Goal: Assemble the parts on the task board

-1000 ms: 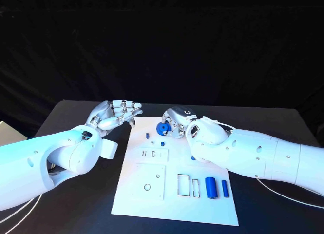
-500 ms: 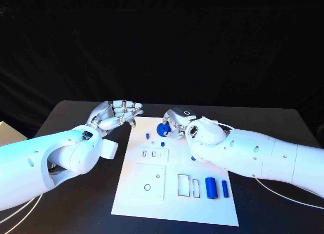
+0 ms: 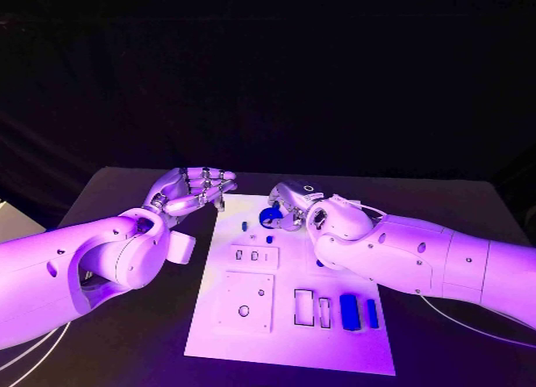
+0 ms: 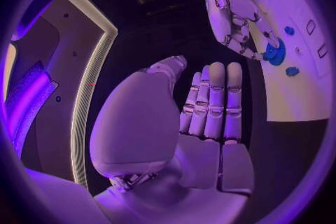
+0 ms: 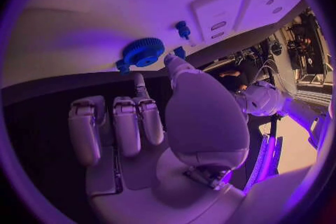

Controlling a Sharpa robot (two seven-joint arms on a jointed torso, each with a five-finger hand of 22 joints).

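Right robot hand (image 3: 293, 203) pinched the blue gear (image 3: 269, 214) — small, rigid, light; best gripped by its toothed rim. Left robot hand (image 3: 193, 190) part open, empty.

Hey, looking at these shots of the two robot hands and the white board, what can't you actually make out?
- Whether the right robot hand grips or only touches the blue toothed gear: fingertips cover the contact in the head and wrist views.
- Whether the small blue peg is seated in the white task board: too small.
- The board's right middle: the right arm covers it in the head view.
- The left robot hand appears empty.
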